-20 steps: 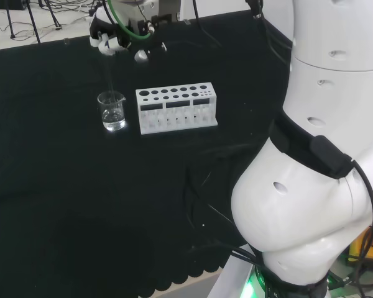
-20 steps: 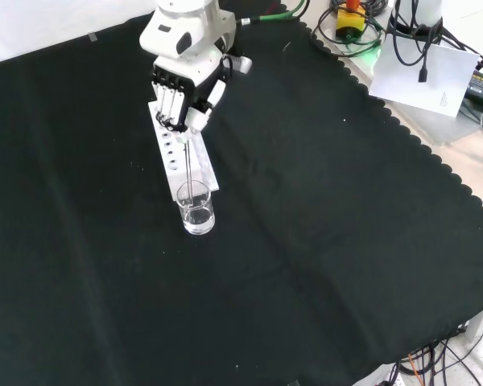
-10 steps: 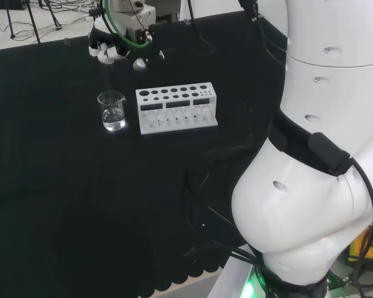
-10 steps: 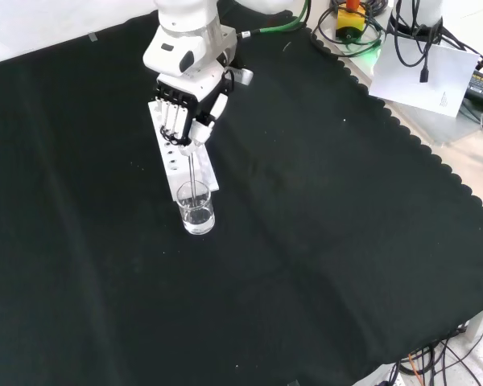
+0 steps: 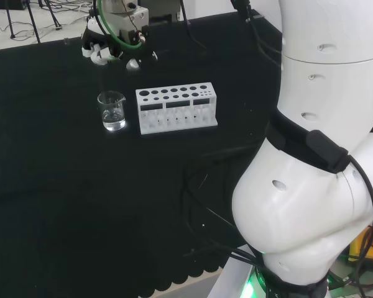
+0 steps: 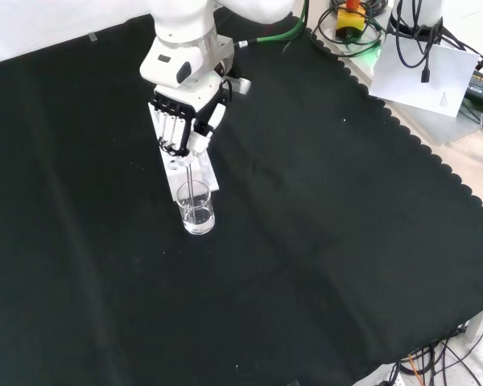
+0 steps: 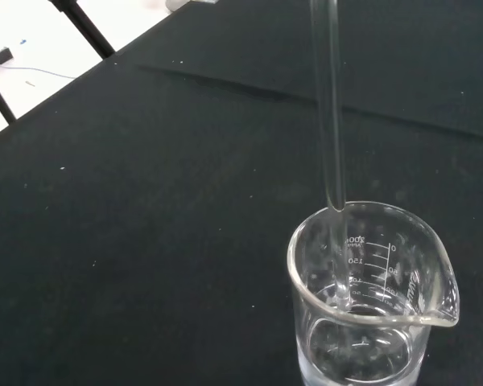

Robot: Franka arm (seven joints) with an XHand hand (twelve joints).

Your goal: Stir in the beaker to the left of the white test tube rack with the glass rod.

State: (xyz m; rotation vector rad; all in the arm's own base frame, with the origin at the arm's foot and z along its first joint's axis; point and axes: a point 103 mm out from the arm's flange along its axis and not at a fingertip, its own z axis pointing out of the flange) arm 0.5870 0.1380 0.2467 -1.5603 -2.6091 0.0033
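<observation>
Since the earlier frames, the hand (image 5: 105, 48) had been shifted a little to the left in the head view, while in the front view the hand (image 6: 185, 121) had been brought slightly nearer to the beaker. No shift of the beaker or the rack was seen on the cloth.

In the front view, the fingers (image 6: 171, 129) and thumb were seen curled and pinched round the upper end of the glass rod (image 6: 191, 173), which was held nearly upright. Its lower end was seen inside the beaker (image 6: 196, 214). In the wrist view, the glass rod (image 7: 328, 121) was seen passing over the rim on the side away from the spout and reaching down into the beaker (image 7: 366, 297), where a shallow layer of clear liquid was held at the bottom. Whether the tip touched the glass floor could not be told.

In the head view, the beaker (image 5: 112, 111) was seen standing just to the left of the white test tube rack (image 5: 176, 109), close beside it but apart. In the front view, the white test tube rack (image 6: 177, 173) lay directly behind the beaker, partly covered by the hand. Both were set on the black cloth (image 6: 322, 241).
</observation>
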